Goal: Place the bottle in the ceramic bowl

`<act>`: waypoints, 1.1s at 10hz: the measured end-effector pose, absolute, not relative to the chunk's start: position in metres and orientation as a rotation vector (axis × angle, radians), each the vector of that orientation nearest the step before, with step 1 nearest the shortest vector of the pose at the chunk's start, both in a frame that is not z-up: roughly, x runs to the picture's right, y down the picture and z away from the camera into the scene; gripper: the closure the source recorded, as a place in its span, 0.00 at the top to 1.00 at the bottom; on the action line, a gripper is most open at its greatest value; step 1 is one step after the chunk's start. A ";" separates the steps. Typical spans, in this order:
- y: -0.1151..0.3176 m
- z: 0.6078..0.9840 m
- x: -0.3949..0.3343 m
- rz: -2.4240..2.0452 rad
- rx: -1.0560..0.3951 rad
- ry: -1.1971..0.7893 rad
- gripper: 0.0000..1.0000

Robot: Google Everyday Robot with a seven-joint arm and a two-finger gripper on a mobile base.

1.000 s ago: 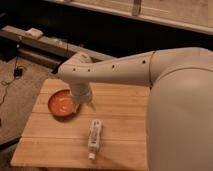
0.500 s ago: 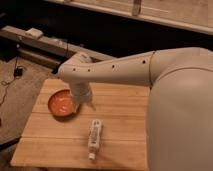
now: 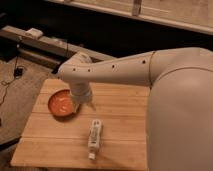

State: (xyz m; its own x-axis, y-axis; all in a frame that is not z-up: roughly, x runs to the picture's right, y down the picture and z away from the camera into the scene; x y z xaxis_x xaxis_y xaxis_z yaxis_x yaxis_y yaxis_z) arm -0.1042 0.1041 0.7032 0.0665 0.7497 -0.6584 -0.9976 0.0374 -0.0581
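Note:
The bottle (image 3: 94, 137) is slim and whitish with a pale label. It lies on its side on the wooden slatted table (image 3: 125, 107), cap end towards the front edge. The orange ceramic bowl (image 3: 61, 104) sits on the table's left part, and the arm's wrist covers its right rim. My gripper (image 3: 85, 103) hangs down from the white arm, just right of the bowl and above the table. It is behind and a little to the left of the bottle, clearly apart from it. Nothing shows in the gripper.
The arm's large white body (image 3: 180, 110) fills the right side and hides the table's right end. A dark low bench (image 3: 45, 47) with a small white item (image 3: 34, 33) runs behind the table. Cables (image 3: 10, 80) lie on the carpet at left.

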 end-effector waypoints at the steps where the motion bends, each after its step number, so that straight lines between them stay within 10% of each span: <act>1: 0.106 0.703 -0.103 1.439 -0.600 0.524 0.65; 11: 0.149 0.726 -0.084 1.470 -0.642 0.566 0.65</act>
